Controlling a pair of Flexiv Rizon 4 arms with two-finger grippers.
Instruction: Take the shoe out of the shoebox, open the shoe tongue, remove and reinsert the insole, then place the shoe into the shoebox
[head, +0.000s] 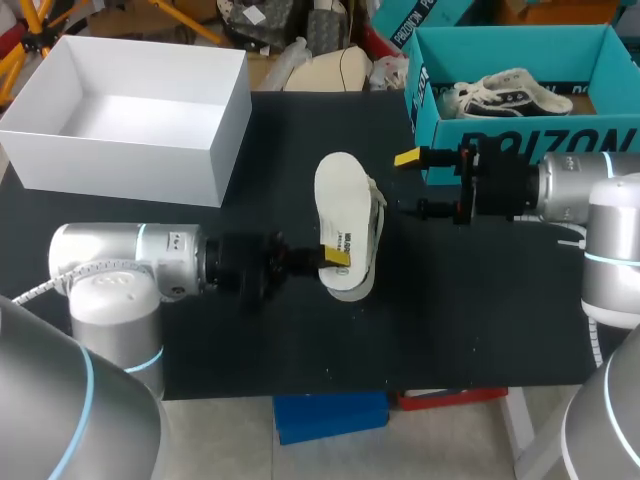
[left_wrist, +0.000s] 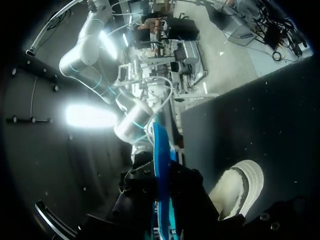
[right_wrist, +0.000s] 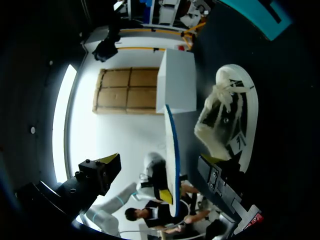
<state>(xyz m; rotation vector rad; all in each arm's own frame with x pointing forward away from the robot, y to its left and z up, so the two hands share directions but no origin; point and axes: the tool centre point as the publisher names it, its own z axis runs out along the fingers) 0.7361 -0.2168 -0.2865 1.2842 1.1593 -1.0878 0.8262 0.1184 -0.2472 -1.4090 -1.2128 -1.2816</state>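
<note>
A white insole (head: 338, 195) with a blue underside is held over the middle of the black table, and my left gripper (head: 335, 256) is shut on its near end. Under it and just to its right, the cream shoe (head: 377, 222) lies on the mat. In the left wrist view the insole (left_wrist: 160, 160) stands edge-on between the fingers, with the shoe (left_wrist: 240, 185) beside them. My right gripper (head: 418, 184) is open just right of the shoe, holding nothing. In its wrist view the insole (right_wrist: 171, 145) and the shoe (right_wrist: 227, 120) lie ahead of the spread fingers.
The teal shoebox (head: 520, 135) stands at the back right with a second shoe (head: 510, 95) inside. An open white box (head: 130, 160) stands at the back left and also shows as the white box (right_wrist: 177, 80) beyond the insole.
</note>
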